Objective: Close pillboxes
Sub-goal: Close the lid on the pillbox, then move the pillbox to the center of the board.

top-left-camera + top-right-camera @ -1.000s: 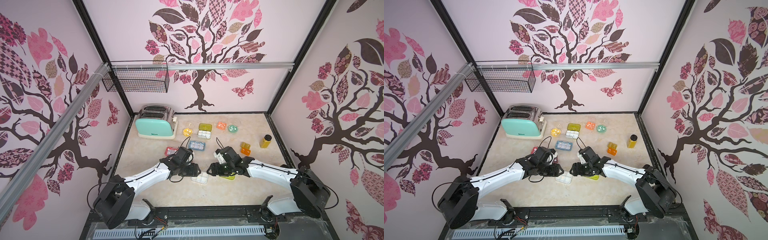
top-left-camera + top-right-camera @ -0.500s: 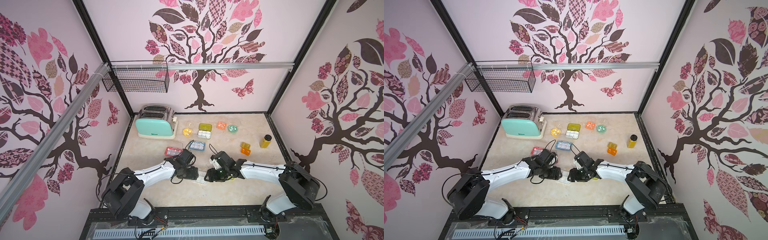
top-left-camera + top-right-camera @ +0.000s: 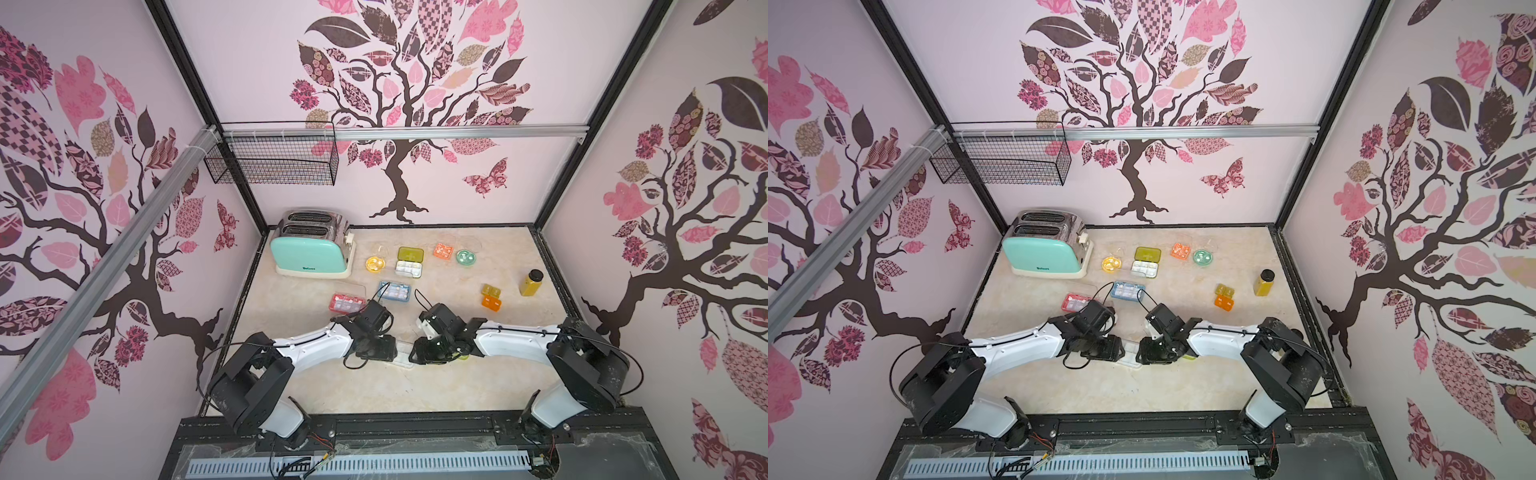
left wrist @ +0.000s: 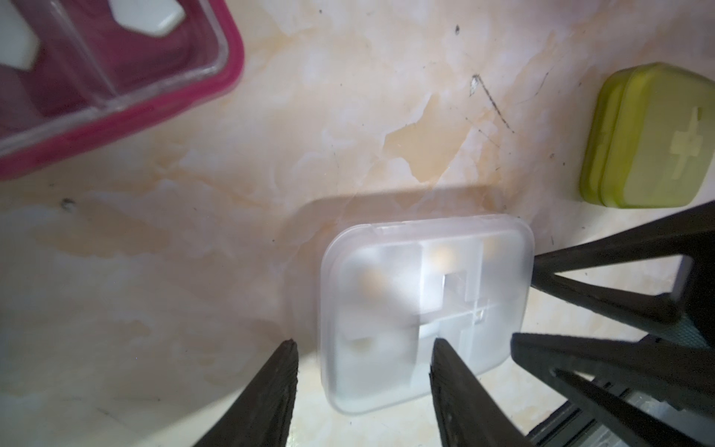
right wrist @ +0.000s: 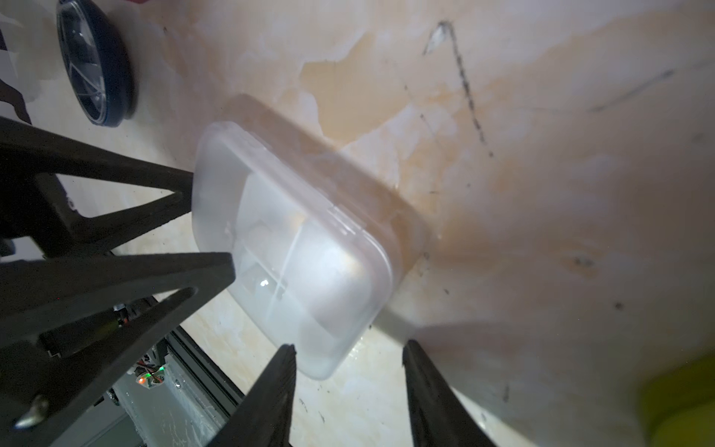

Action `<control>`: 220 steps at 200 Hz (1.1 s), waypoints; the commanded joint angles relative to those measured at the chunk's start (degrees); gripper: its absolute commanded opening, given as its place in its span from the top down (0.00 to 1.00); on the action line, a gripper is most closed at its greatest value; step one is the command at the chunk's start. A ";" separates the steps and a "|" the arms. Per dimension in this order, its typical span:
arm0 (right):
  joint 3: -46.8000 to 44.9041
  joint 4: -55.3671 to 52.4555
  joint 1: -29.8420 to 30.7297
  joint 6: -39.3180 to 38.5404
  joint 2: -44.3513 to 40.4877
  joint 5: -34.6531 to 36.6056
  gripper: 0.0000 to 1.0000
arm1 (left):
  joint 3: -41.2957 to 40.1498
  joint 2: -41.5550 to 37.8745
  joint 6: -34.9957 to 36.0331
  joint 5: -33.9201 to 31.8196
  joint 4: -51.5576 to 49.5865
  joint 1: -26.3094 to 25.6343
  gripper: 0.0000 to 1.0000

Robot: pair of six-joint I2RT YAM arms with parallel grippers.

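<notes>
A white pillbox [image 4: 421,309] lies near the table's front middle with its frosted lid down; I cannot tell whether it is latched. Both top views show it as a sliver [image 3: 402,354] between the two grippers. My left gripper [image 4: 363,348] is open, with one fingertip over the lid and the other beside the box. My right gripper [image 5: 348,348] is open at the opposite end, one tip at a corner of the white pillbox [image 5: 294,251]. A closed yellow-green pillbox [image 4: 650,139] sits beside the right gripper. An open maroon pillbox [image 4: 108,69] holds white pills.
Farther back stand a blue pillbox [image 3: 394,291], a yellow round one [image 3: 375,263], an olive-and-white one [image 3: 409,262], an orange one [image 3: 443,250], a mint round one [image 3: 465,257] and a yellow-orange pair [image 3: 491,296]. An amber bottle [image 3: 530,282] and a toaster [image 3: 311,249] stand at the sides. A navy round box [image 5: 93,65] lies close by.
Both grippers have come down and closer together at the white pillbox, and their jaws have narrowed. The box now shows only as a thin strip between them.
</notes>
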 commanded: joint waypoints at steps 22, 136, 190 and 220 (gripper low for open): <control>2.41 -2.34 0.79 -0.88 0.95 2.22 0.57 | -2.19 2.33 -1.65 -1.33 0.07 -0.45 0.49; 9.09 -11.73 -3.11 -7.11 -5.06 3.22 0.51 | -3.18 0.03 -7.19 -1.38 1.39 -1.25 0.55; 13.68 -26.80 -17.10 -17.79 -7.51 13.48 0.58 | -3.14 0.35 -11.11 -2.35 3.97 -1.31 0.59; 12.71 -26.14 -21.08 -20.49 -5.67 16.05 0.59 | -3.99 -0.56 -14.15 -2.50 6.18 -1.49 0.62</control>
